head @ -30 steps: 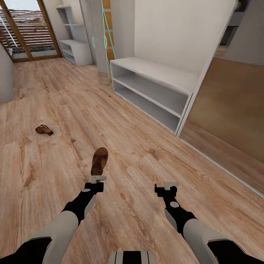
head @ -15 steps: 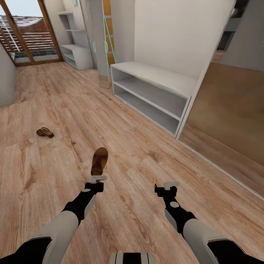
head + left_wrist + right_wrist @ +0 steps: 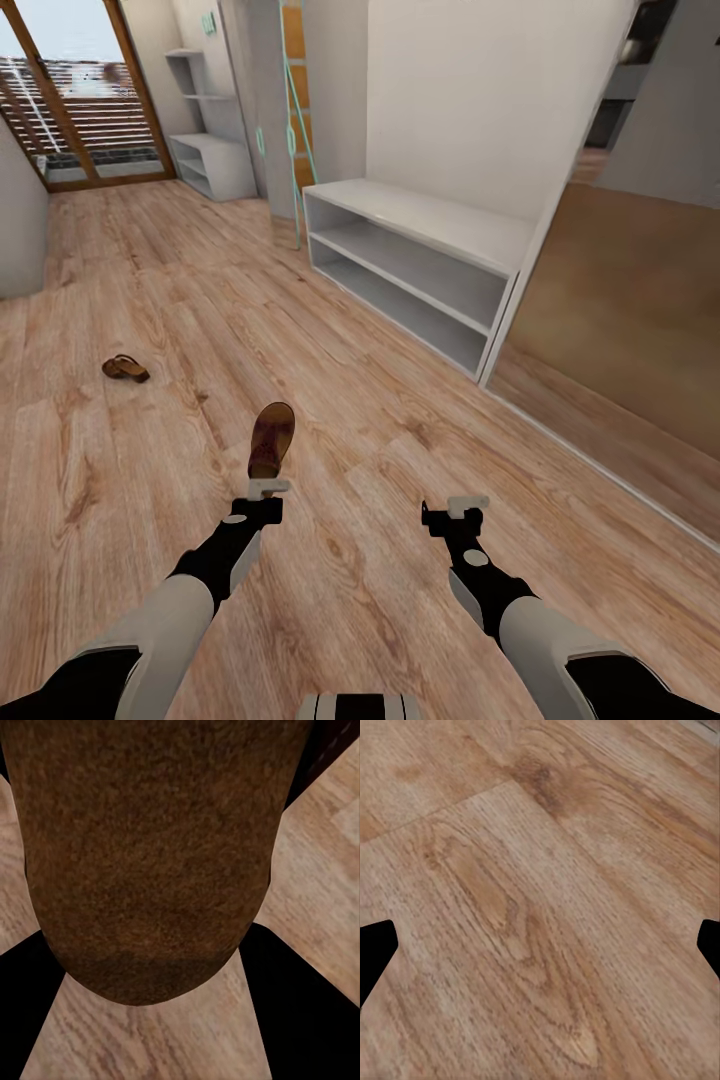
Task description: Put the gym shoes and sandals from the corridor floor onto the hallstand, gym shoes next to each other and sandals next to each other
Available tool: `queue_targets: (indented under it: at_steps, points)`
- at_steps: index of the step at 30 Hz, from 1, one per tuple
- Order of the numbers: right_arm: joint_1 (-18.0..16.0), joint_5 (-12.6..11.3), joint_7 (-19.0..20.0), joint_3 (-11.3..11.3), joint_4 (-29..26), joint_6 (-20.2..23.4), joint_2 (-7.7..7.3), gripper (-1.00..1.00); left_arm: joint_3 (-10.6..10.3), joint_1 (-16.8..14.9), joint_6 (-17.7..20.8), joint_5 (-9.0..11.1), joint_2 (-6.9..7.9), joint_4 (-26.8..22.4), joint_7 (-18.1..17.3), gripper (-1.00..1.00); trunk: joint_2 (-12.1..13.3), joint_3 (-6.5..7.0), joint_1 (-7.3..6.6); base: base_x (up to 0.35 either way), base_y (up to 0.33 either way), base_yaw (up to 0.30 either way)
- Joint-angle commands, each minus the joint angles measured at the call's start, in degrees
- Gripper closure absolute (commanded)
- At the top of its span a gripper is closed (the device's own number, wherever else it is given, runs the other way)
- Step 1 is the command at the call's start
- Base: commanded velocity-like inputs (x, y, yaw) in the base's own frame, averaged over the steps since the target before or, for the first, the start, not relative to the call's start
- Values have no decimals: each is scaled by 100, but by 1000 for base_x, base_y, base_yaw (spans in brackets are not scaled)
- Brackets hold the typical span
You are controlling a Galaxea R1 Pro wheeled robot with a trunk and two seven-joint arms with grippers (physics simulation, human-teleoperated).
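Note:
My left gripper is shut on one brown sandal, which sticks out ahead of it above the corridor floor. The left wrist view is close on that sandal's brown sole. The other sandal lies on the floor far to the left. The white hallstand stands ahead to the right against the wall, its bench top and two shelf levels bare. My right gripper hangs open over bare planks with nothing between its fingers. The gym shoes are out of view.
A dark glass-fronted wardrobe runs along the right on the near side of the hallstand. A second white shelf unit and a glazed door stand at the far end. A grey wall corner juts in at the left.
The whole view has shifted: the hallstand and the lying sandal sit slightly lower in view. Both arms keep the same pose, the sandal still held.

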Motion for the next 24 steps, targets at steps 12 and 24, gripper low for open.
queue_targets:
  at_steps: [12,24]
  points:
    - [-1,0,0,0,0,3,0,-100,1,0,1,0,0,0,-6,100,0,111,0,0,0,0]
    - [-1,0,0,0,0,-2,0,-100,1,0,7,0,0,0,-2,100,0,138,0,183,0,0]
